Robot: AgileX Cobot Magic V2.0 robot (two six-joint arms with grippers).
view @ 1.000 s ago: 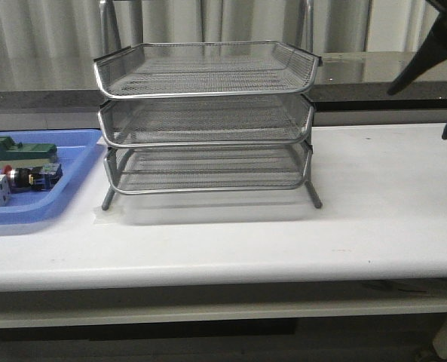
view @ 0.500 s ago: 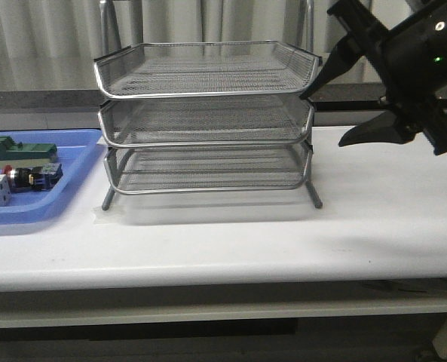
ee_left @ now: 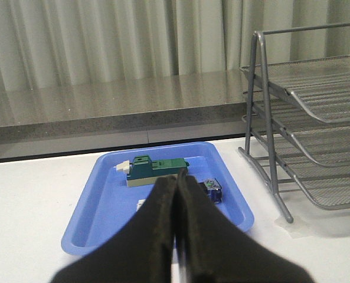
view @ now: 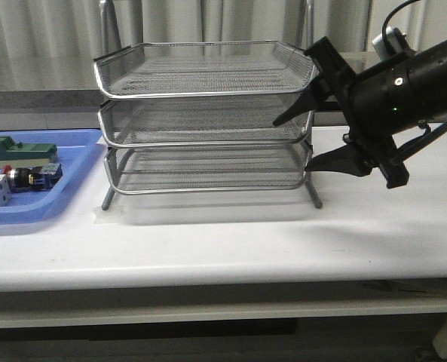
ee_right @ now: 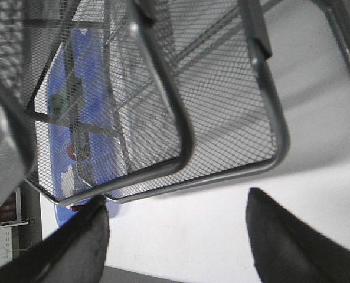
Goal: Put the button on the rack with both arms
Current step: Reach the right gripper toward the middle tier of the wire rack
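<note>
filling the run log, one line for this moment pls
right hand: open, at rack right side | left hand: shut, empty | button: in blue tray

A white table point(view: 231, 241) is carrying two items: a three-tier wire-mesh rack point(view: 206, 121) is standing on its legs at the centre, toward the far side, while a blue plastic tray point(view: 38, 204) is lying flat just beside it at the left edge.

Lab workbench, white table point(view: 208, 241), grey curtain point(ee_left: 104, 41) backdrop
</note>
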